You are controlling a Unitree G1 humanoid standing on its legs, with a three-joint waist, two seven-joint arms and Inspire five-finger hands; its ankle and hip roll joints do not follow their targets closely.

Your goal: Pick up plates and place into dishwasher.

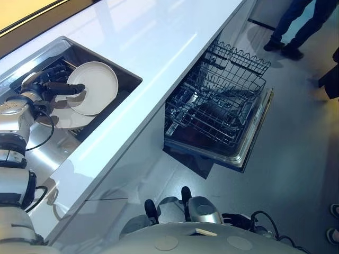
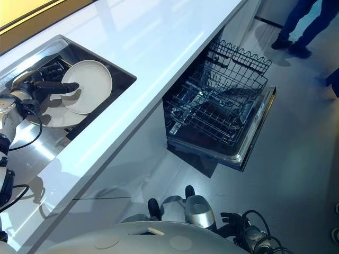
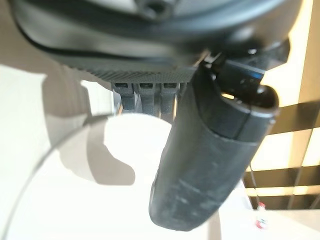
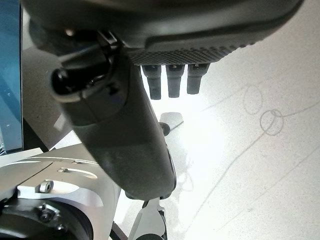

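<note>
A white plate point(image 1: 98, 84) stands tilted up on its edge in the sink point(image 1: 128, 83). My left hand point(image 1: 53, 90) is open around it, with the thumb point(image 3: 200, 175) lying across the plate's face point(image 3: 75, 190) and the fingers behind its rim. A second white plate point(image 1: 66, 120) lies flat under it on the sink's bottom. To the right, the dishwasher point(image 1: 254, 137) is open with its wire rack point(image 1: 217, 106) pulled out over the floor. My right hand point(image 1: 185, 198) hangs low by my body with straight fingers point(image 4: 172, 80), holding nothing.
A long white countertop point(image 1: 159, 37) runs between the sink and the dishwasher. A dark bowl-like item sits in the rack. A person's legs point(image 1: 296, 26) stand on the floor beyond the dishwasher.
</note>
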